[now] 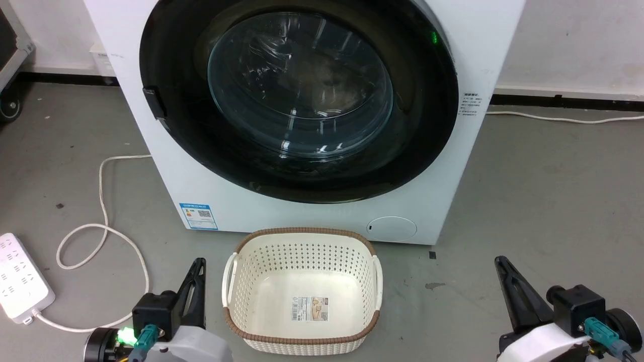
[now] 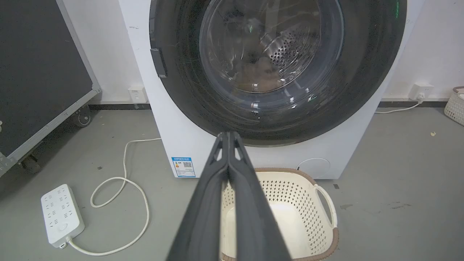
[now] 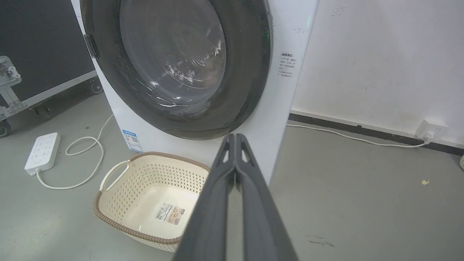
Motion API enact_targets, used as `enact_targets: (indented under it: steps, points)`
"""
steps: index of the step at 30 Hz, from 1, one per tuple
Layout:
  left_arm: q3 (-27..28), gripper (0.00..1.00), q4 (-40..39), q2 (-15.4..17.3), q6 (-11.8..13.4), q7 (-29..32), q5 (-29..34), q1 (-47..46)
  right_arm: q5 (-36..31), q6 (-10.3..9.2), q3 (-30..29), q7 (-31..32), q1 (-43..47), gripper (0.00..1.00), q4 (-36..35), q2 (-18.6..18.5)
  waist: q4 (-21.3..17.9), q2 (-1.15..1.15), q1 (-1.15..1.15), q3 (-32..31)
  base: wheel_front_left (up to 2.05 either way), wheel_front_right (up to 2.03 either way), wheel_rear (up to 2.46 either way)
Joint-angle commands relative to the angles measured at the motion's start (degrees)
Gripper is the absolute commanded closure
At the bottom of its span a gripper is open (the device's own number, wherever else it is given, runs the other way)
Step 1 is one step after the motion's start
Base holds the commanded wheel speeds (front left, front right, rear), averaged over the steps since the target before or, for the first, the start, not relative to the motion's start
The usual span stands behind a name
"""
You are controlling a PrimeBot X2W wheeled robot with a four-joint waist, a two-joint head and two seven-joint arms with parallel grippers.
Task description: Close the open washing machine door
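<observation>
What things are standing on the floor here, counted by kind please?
Washing machine: 1
Cream baskets: 2
White power strip: 1
Black wheeled case: 1
Total: 5

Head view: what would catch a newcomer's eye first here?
The big round black-rimmed washing machine door looks flush against the white washing machine, top centre. An empty cream basket sits on the floor right before it. The left gripper and right gripper rest low at the corners, fingers shut.
</observation>
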Motion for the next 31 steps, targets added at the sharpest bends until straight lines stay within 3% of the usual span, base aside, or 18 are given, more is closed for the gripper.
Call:
enact_targets:
  steps: [1, 31]
  points:
    - [0.18, 1.00, -0.37, -0.02, 0.30, 0.24, 0.43, -0.78, -0.22, -0.04, 0.14, 0.27, -0.85, 1.00, -0.43, 0.21, -0.02, 0.00, 0.00, -0.01, 0.00, 0.00, 0.00]
    - [0.84, 1.00, -1.84, -0.30, 1.65, 3.72, 1.66, -1.34, -0.95, -0.05, 0.93, 3.52, -1.75, 1.00, -1.27, 0.27, -0.66, 0.00, 0.00, -0.13, 0.00, 0.00, 0.00]
